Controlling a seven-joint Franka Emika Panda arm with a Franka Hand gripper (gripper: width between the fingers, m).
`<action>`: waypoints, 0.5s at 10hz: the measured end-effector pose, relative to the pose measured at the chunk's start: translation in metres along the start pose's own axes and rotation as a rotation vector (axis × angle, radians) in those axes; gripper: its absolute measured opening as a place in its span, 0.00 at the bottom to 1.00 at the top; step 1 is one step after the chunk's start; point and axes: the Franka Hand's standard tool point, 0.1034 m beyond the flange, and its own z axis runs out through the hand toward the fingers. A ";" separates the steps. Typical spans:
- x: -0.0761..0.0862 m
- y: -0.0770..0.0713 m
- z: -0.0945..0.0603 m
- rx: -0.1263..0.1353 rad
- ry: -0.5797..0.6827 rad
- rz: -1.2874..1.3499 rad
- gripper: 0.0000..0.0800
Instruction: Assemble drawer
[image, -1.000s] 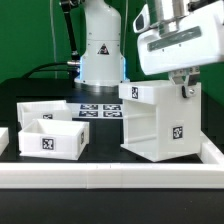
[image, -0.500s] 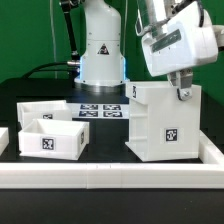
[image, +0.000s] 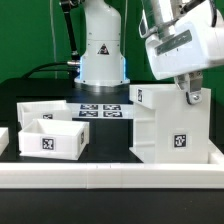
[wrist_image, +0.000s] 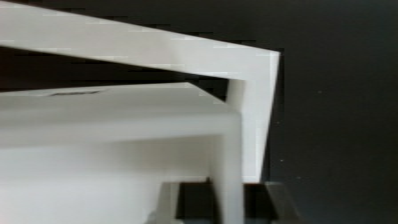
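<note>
Drawer housing (image: 170, 125): on tabletop (image: 105, 148), 3 o'clock in exterior view; over the last second it has slid and turned toward that view's right. Fingers (image: 193, 97) clenched on its top wall. Near tray (image: 48, 138) and rear tray (image: 35, 108) at 9 o'clock, not yet inserted; housing apparently being repositioned first.

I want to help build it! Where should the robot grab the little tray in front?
Probably one thin upright side wall of the front tray, coming straight down from above. It sits flat, open-topped, so one finger fits inside, the other outside. The gripper holds the housing by a thin wall likewise.
</note>
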 end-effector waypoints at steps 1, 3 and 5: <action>0.000 -0.007 0.002 -0.001 -0.007 0.007 0.06; 0.000 -0.009 0.005 -0.013 -0.017 0.025 0.06; 0.000 -0.010 0.006 -0.023 -0.024 0.030 0.06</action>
